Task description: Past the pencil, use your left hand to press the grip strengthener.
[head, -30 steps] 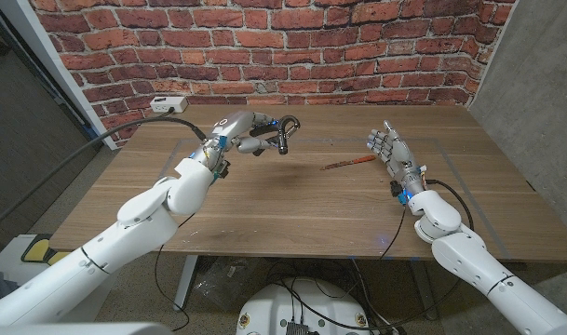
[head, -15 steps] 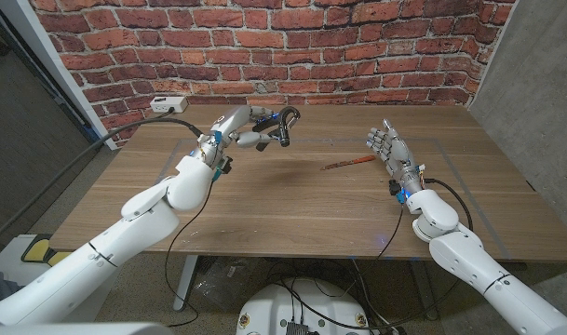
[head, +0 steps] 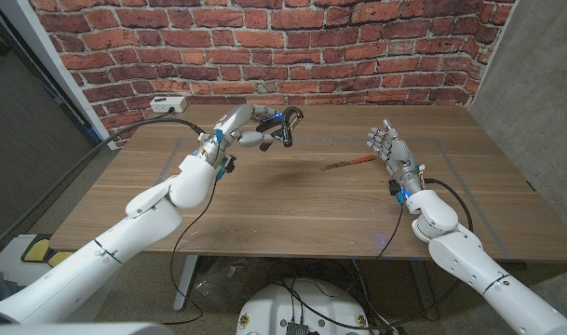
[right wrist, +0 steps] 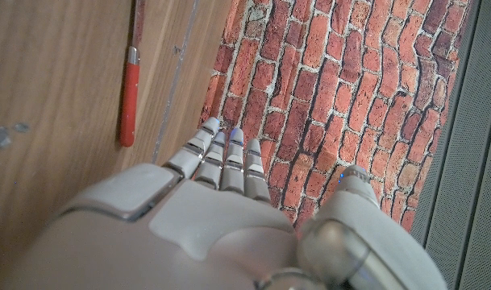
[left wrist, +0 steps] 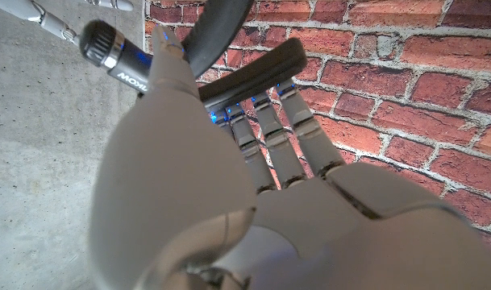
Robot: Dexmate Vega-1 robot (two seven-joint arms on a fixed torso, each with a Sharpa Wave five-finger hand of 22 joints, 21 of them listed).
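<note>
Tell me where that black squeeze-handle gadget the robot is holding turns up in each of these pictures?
Head view: the grip strengthener sits upper middle, held off the table in the left hand.
Left wrist view: it runs across the top, past the left hand's fingers.
Right wrist view: I cannot find it; the red pencil lies on the table there.
Shared landmark: the brick wall appears in all three.
</note>
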